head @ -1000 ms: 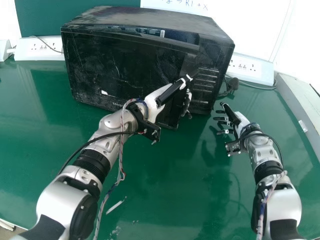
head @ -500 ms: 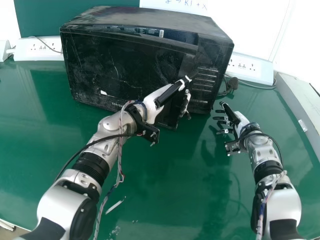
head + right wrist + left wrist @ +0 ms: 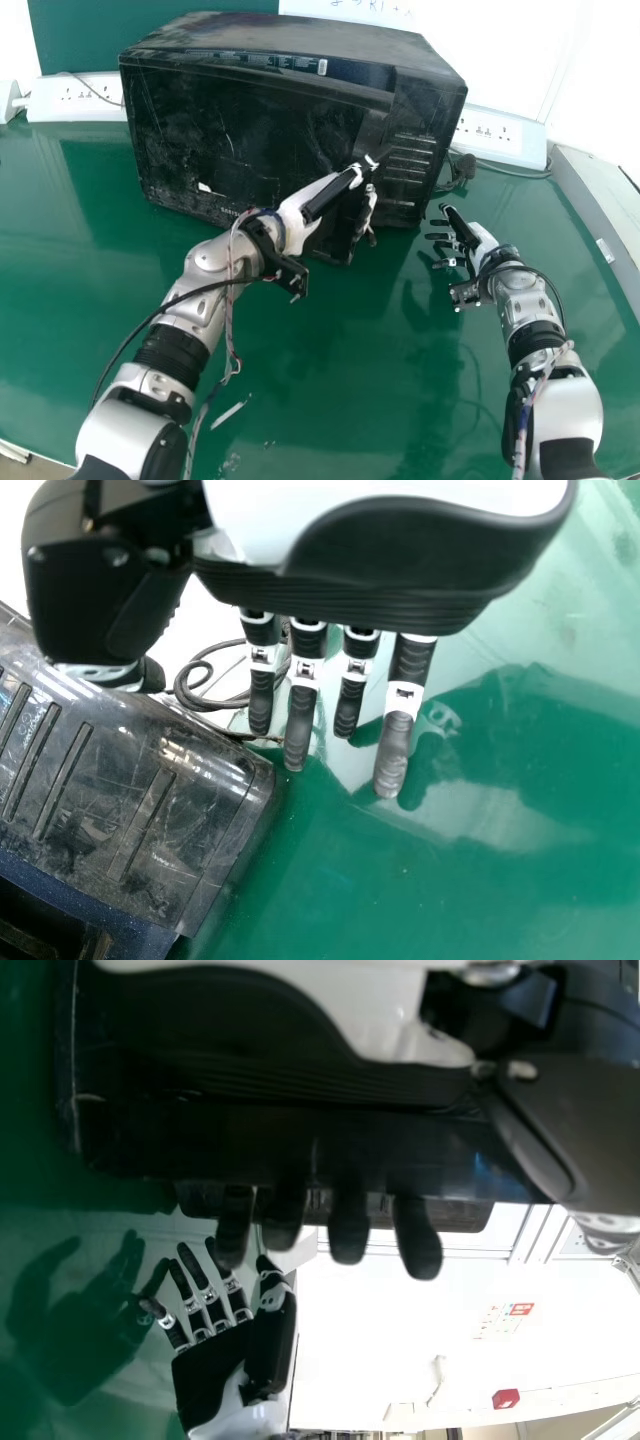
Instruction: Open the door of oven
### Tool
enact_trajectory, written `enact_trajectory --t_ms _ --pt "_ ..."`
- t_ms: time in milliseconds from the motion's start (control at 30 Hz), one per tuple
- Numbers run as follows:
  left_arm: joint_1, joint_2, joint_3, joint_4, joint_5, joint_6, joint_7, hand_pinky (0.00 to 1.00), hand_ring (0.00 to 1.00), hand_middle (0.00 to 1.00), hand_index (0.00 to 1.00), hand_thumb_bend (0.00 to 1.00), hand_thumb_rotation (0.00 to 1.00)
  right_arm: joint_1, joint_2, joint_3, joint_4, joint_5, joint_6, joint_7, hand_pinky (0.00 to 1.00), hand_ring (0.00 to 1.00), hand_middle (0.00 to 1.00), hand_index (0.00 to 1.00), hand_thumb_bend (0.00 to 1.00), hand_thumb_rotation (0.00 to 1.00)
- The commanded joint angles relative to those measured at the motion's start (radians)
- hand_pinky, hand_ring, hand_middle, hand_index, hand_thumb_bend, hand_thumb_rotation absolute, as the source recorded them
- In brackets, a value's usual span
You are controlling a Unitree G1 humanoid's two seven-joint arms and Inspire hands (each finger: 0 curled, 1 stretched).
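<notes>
The black oven (image 3: 410, 190) stands at the back, its door (image 3: 240, 130) ajar, the free right edge out from the body. My left hand (image 3: 298, 218) is at that edge, fingers pointing level to the right, beside the control panel. In the left wrist view the door (image 3: 250, 1150) crosses in front of the left hand (image 3: 350, 1230); straight fingertips stick out past its edge, the finger bases hidden. To the right of the oven, my right hand (image 3: 482, 240) is apart from it, fingers straight; in the right wrist view the right hand (image 3: 400, 540) is beside the oven corner (image 3: 200, 800).
The oven stands on a green table (image 3: 350, 380). Socket strips (image 3: 95, 92) lie behind it at both sides, with a black cable and plug (image 3: 462, 170) near its right side. A small white strip (image 3: 229, 415) lies on the tabletop at the front.
My left hand has shifted slightly left and toward me, and the door's free edge has come a little farther out with it. The right hand has stayed still.
</notes>
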Motion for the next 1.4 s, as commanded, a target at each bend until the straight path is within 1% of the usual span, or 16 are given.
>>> enact_trajectory --t_ms 0,133,267,367,467,567,700,900,1067,1200,1367 --pt "0.010 0.000 0.003 -0.064 -0.043 -0.012 -0.002 0.01 0.05 0.11 0.13 1.00 1.00 0.061 0.031 0.014 0.040 -0.016 0.045 0.020 0.59 0.67 0.70 0.82 0.62 1.00" --pt "0.035 0.008 0.007 -0.106 -0.045 -0.025 0.000 0.01 0.06 0.10 0.12 1.00 1.00 0.061 0.031 0.013 0.040 -0.015 0.046 0.021 0.59 0.66 0.70 0.81 0.61 1.00" --pt "0.071 0.015 0.011 -0.186 -0.062 0.006 -0.012 0.01 0.05 0.10 0.12 1.00 1.00 0.059 0.031 0.010 0.041 -0.012 0.049 0.022 0.60 0.69 0.71 0.82 0.61 1.00" --pt "0.094 0.021 0.012 -0.233 -0.073 0.026 -0.016 0.01 0.05 0.10 0.12 0.99 1.00 0.059 0.030 0.011 0.041 -0.013 0.050 0.020 0.59 0.68 0.70 0.82 0.62 1.00" --pt "0.117 0.023 0.018 -0.270 -0.078 0.028 -0.008 0.01 0.05 0.10 0.12 1.00 0.99 0.062 0.029 0.011 0.040 -0.014 0.042 0.023 0.58 0.66 0.70 0.81 0.62 1.00" --pt "0.139 0.028 0.020 -0.309 -0.076 0.045 0.001 0.01 0.05 0.09 0.11 0.97 1.00 0.062 0.028 0.011 0.041 -0.014 0.045 0.025 0.60 0.69 0.72 0.82 0.61 1.00" --pt "0.171 0.031 0.021 -0.365 -0.077 0.078 0.007 0.01 0.05 0.09 0.10 0.94 1.00 0.061 0.028 0.012 0.040 -0.015 0.048 0.026 0.60 0.68 0.71 0.83 0.61 1.00" --pt "0.222 0.038 0.025 -0.425 -0.095 0.080 -0.016 0.00 0.04 0.08 0.08 0.90 1.00 0.061 0.025 0.013 0.040 -0.016 0.047 0.029 0.60 0.68 0.70 0.82 0.62 1.00" --pt "0.261 0.053 0.016 -0.487 -0.100 0.103 -0.037 0.00 0.03 0.07 0.07 0.90 1.00 0.060 0.022 0.019 0.040 -0.021 0.047 0.034 0.59 0.68 0.71 0.83 0.61 1.00" --pt "0.294 0.061 0.003 -0.534 -0.090 0.092 -0.030 0.00 0.03 0.07 0.08 0.90 1.00 0.061 0.021 0.012 0.040 -0.013 0.049 0.034 0.58 0.67 0.70 0.82 0.62 1.00" --pt "0.334 0.067 -0.003 -0.597 -0.101 0.107 -0.018 0.00 0.04 0.07 0.08 0.88 0.99 0.061 0.020 0.013 0.040 -0.014 0.050 0.033 0.59 0.68 0.70 0.82 0.62 1.00"
